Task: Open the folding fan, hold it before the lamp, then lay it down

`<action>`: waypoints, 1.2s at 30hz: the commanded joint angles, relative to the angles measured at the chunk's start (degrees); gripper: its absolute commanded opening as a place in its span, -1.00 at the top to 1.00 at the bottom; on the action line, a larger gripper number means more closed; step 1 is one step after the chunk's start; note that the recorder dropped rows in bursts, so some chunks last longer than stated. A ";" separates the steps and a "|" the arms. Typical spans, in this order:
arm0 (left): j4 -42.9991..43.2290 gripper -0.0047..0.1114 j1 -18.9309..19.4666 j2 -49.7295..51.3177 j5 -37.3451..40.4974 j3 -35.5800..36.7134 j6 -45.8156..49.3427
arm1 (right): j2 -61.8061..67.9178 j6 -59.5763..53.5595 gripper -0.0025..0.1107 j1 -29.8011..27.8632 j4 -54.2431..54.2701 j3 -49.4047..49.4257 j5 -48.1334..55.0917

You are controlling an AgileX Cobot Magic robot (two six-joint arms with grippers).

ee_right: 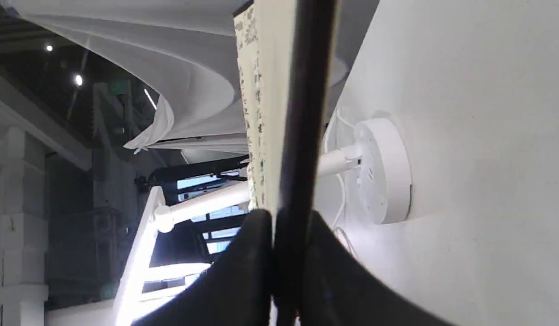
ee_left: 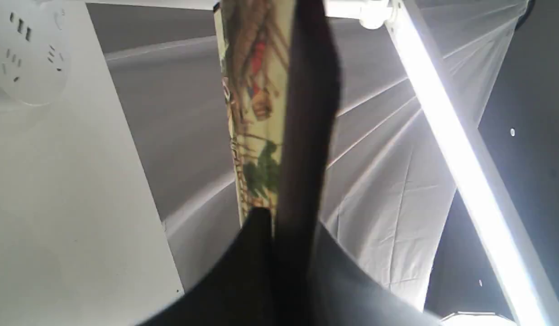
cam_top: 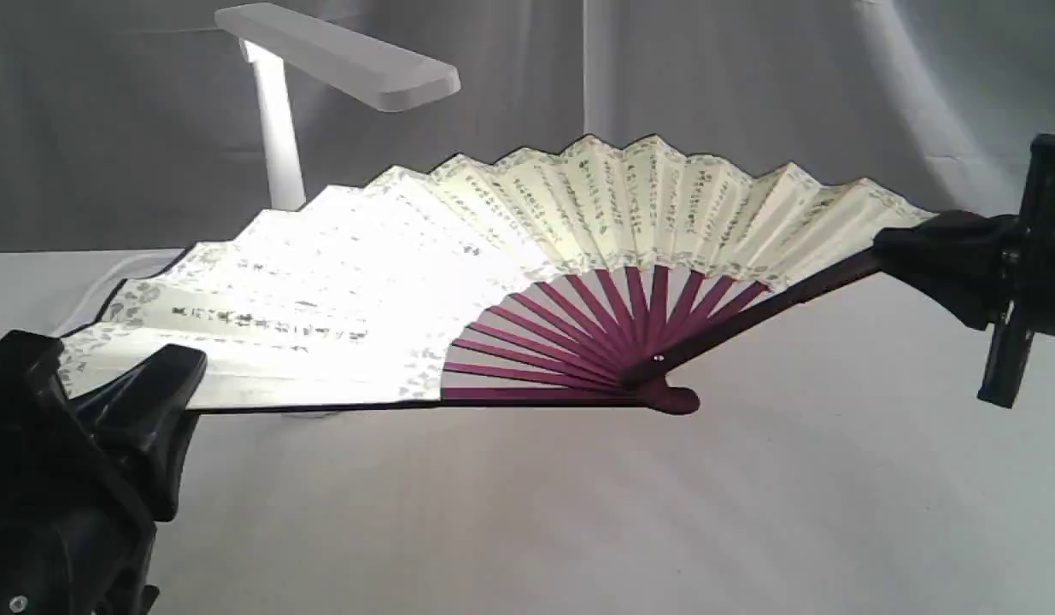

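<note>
where the left gripper (cam_top: 181, 380) meets the folding fan (cam_top: 527, 213), its jaws are closed tight on the outer end of the near guard. the left wrist view shows that dark strip running straight out from between the pads. the right gripper (cam_top: 894, 252) is clamped just as narrowly on the tip of the far guard. between the two, the fan is spread almost fully with its calligraphy facing the exterior camera. it is held above the table (cam_top: 578, 512) with the pivot (cam_top: 659, 376) hanging lowest, and i cannot tell whether that knob touches the surface. behind the fan stands the lamp (cam_top: 339, 55), whose bar head reaches over the fan's left half, where the paper glows washed-out white.

the fan looks open and shown to the light, so laying it down is likely what remains. both grips sit at the very tips of thin guards, so any extra spreading or twisting between the arms could strain or tear the pleats. uneven lowering could drive the pivot into the table first. if one gripper releases before the other, the fan may swing or fold shut.
</note>
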 commanded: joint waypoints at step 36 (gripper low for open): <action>-9.07 0.92 -1.08 -9.31 -2.65 0.05 -6.00 | -11.52 -3.88 0.96 0.87 2.26 3.48 -2.07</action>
